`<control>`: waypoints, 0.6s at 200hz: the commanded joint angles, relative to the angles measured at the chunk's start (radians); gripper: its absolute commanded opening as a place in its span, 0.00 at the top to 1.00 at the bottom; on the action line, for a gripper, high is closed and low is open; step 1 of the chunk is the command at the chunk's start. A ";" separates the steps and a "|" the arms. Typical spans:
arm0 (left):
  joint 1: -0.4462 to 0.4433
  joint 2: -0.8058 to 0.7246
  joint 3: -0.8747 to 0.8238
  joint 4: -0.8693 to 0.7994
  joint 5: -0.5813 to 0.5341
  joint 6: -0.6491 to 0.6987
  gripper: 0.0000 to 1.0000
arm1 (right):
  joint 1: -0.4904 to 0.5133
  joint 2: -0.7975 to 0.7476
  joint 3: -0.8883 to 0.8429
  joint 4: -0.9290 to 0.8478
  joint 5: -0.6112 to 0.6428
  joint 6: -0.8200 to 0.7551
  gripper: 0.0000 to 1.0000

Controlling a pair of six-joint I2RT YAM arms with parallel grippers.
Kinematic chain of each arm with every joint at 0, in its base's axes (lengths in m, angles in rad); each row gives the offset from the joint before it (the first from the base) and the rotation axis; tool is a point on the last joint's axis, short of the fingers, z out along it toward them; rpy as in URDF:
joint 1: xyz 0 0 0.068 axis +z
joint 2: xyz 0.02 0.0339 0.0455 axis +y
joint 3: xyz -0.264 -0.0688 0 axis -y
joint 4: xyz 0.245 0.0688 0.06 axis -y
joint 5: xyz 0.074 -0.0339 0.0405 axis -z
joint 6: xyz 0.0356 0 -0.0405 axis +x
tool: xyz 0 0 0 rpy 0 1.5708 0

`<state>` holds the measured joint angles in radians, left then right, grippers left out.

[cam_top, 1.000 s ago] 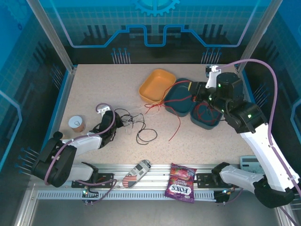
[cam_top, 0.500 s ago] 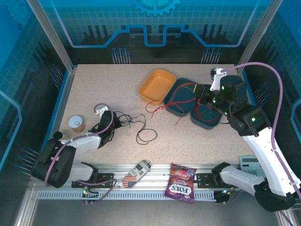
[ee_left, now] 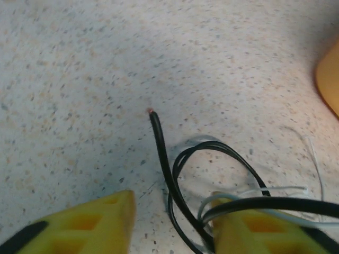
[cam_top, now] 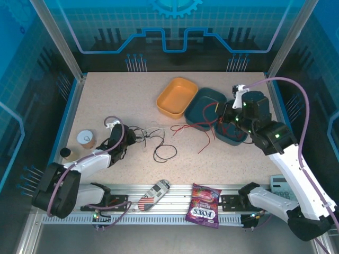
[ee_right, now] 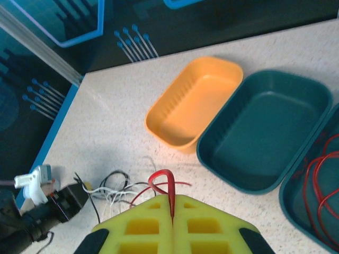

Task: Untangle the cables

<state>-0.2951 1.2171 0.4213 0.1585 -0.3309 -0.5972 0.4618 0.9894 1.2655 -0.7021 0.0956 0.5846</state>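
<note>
My left gripper (cam_top: 128, 138) (ee_left: 172, 225) is low on the table at the left end of the tangle, jaws open. The black cable (ee_left: 161, 153) (cam_top: 165, 152) loops between the yellow fingers and lies against the right one. The thin white cable (ee_left: 275, 189) (cam_top: 153, 132) crosses that same finger. My right gripper (cam_top: 223, 117) (ee_right: 172, 209) is over the near teal tray (cam_top: 233, 137), shut on the red cable (ee_right: 159, 180). The red cable (cam_top: 186, 127) trails left across the table toward the tangle, with more coils in that tray.
An orange tray (cam_top: 176, 96) and a second teal tray (cam_top: 204, 106) sit at the back centre. A paper cup (cam_top: 86, 138) stands left of my left arm. A candy bag (cam_top: 204, 205), a remote-like object (cam_top: 154, 193) and a calculator (cam_top: 280, 182) lie along the front rail.
My left gripper has opened, letting go of the black cable. My right gripper has lowered the red cable a little.
</note>
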 commanded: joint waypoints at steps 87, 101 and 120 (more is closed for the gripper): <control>0.010 -0.287 0.148 -0.273 0.223 0.166 0.01 | 0.064 0.077 0.014 0.098 -0.085 0.013 1.00; 0.009 -0.316 0.149 -0.254 0.298 0.216 0.01 | 0.068 0.078 0.031 0.095 -0.086 0.011 1.00; 0.008 -0.340 0.126 -0.168 0.425 0.265 0.01 | 0.075 0.079 0.040 0.096 -0.095 0.011 1.00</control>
<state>-0.2909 0.9096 0.5415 -0.0578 -0.0830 -0.4313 0.5190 1.0733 1.2652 -0.6254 0.0170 0.6044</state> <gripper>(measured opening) 0.991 0.064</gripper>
